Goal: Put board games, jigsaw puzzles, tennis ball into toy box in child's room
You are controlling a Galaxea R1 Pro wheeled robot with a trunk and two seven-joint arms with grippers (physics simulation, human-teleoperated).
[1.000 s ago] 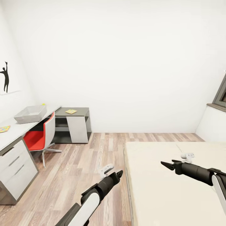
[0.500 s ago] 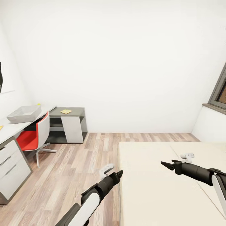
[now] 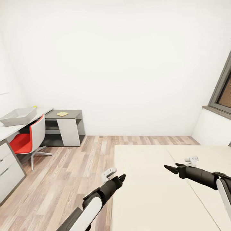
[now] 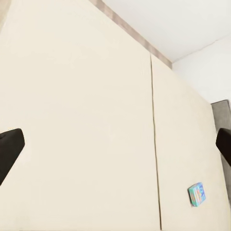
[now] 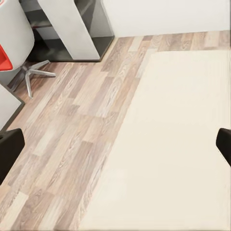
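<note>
The bed (image 3: 150, 192) with its beige mattress lies under both arms in the head view. In the left wrist view a small blue-green board game (image 4: 196, 194) rests on the mattress near the dark frame. At the far left, the grey toy box (image 3: 17, 116) sits on the table (image 3: 8, 131), with the tennis ball (image 3: 34, 106) just behind it. One jigsaw puzzle (image 3: 62, 114) lies on the dark desk section. My left gripper (image 3: 121, 177) hangs open beside the bed's edge. Over the mattress, my right gripper (image 3: 167, 167) is open and holds nothing.
A red and white swivel chair (image 3: 29, 138) stands at the desk. Wood-plank floor (image 3: 73, 173) stretches between desk and bed. A dark-framed window (image 3: 223, 89) with a sill is at the right. White drawer fronts (image 3: 8, 166) face the floor.
The whole picture has shifted: the camera has turned right, so desk, chair and toy box sit further left and more bed and window show. Both arms keep their pose.
</note>
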